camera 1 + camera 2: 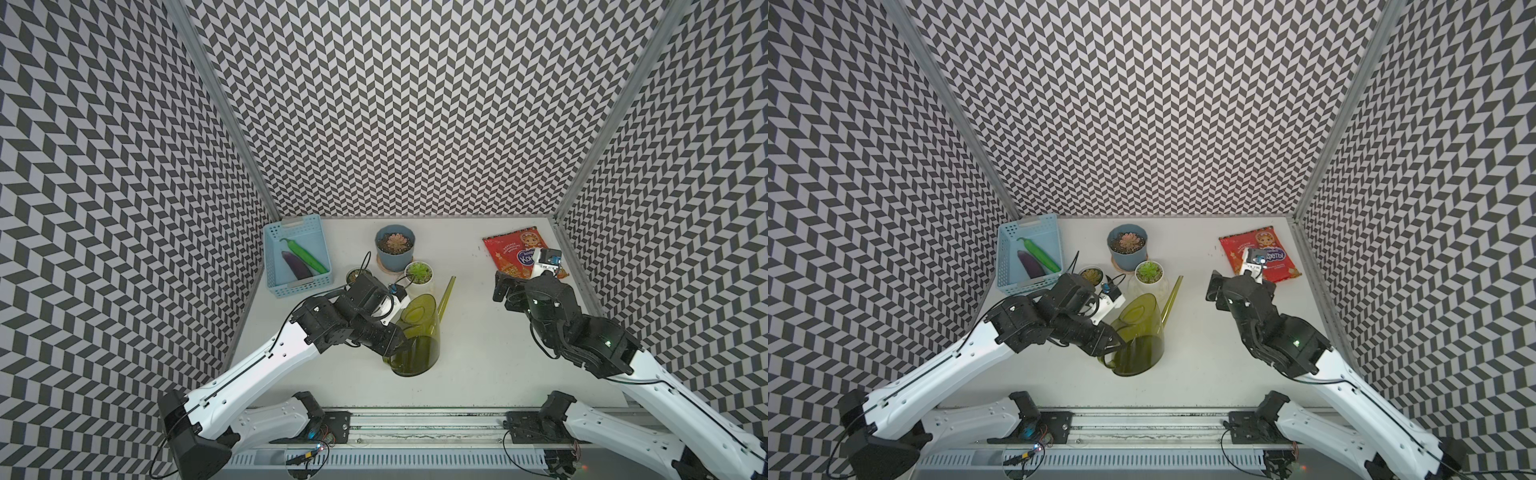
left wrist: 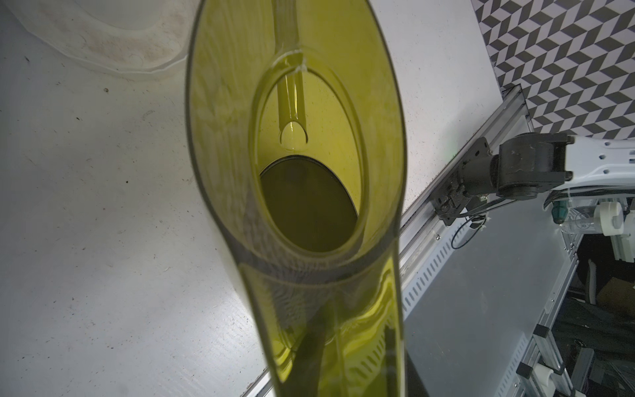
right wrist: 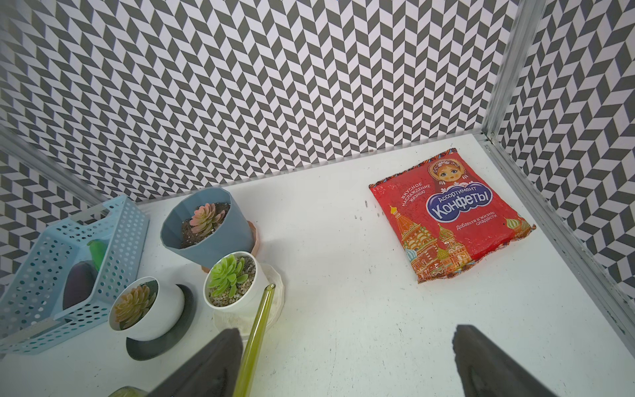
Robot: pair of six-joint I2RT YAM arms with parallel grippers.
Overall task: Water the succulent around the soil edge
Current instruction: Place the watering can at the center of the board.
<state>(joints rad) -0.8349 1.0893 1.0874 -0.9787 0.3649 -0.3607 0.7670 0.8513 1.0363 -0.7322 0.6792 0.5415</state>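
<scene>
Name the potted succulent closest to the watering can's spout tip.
The bright green succulent in the white pot; the spout tip ends beside it. The pink succulent in the blue pot and the brownish succulent sit farther.

A see-through yellow-green watering can (image 1: 417,332) is held up by the left gripper over the middle of the table, its lower part darker. Its long thin spout (image 1: 446,297) slants far and right, with the tip just right of a white pot (image 1: 424,284) holding a green succulent (image 1: 417,272) in pale gravel. Behind that, a taller blue-grey pot (image 1: 395,259) holds a pink succulent (image 1: 395,242) in dark soil. To the left, a small white pot (image 3: 154,314) holds a brownish succulent (image 3: 132,306).
</scene>
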